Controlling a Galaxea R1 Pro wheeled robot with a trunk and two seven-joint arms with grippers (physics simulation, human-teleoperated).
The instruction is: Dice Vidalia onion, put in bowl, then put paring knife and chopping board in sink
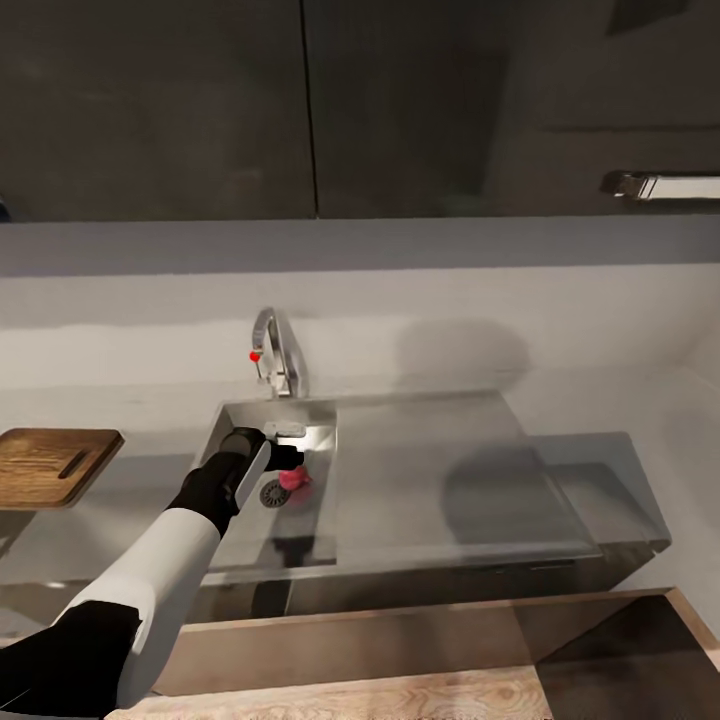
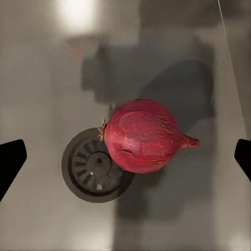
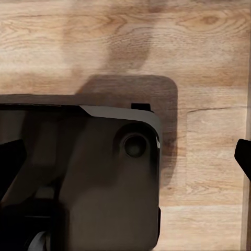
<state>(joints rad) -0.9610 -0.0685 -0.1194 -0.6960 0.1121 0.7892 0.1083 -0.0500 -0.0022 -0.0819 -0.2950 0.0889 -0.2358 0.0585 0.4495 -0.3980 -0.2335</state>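
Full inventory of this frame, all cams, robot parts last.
onion: 1, red-purple, on the sink floor, overlapping the drain's edge
drain: 1, dark, round, in the basin floor
sink: 1, grey steel, basin with drainboard, set in the countertop
tap: 1, chrome with red knob, behind the basin
chopping board: 1, brown wood, on the countertop at the sink's left
wall cabinets: dark, glossy, above
floor: light wood
left gripper: open, above the onion
right gripper: open, over the floor
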